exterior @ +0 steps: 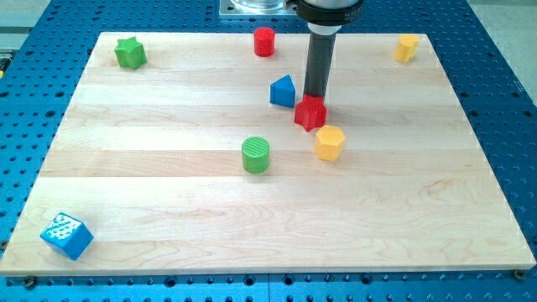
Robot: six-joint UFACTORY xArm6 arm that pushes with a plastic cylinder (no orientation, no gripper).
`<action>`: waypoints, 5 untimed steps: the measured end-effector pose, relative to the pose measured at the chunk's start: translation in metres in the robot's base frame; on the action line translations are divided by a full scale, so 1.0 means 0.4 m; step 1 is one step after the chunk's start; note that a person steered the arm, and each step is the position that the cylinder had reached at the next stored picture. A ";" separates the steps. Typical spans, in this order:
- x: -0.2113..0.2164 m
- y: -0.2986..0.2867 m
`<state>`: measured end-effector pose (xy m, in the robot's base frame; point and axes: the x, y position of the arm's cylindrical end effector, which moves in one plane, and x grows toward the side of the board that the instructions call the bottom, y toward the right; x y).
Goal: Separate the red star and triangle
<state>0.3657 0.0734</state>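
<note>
**Tip on the star — split underway**

Nearest the camera, bottom left, sits the blue cube (66, 235), out of play. Moving right: green cylinder (256, 154), then the blue triangle (283, 91) just beside the red star (310, 113), barely apart. My tip (314, 97) presses the star's far edge — a bare rod, grasping nothing. The yellow hexagon (329, 143) lies close below-right. Next, I'd judge, a shove steering the star rightward, clear of that hexagon.

One camera looks down at a slant from the board's (252, 243) near edge. It takes in the whole wooden top.
</note>
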 end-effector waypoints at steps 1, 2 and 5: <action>0.001 0.000; 0.019 -0.012; 0.170 -0.045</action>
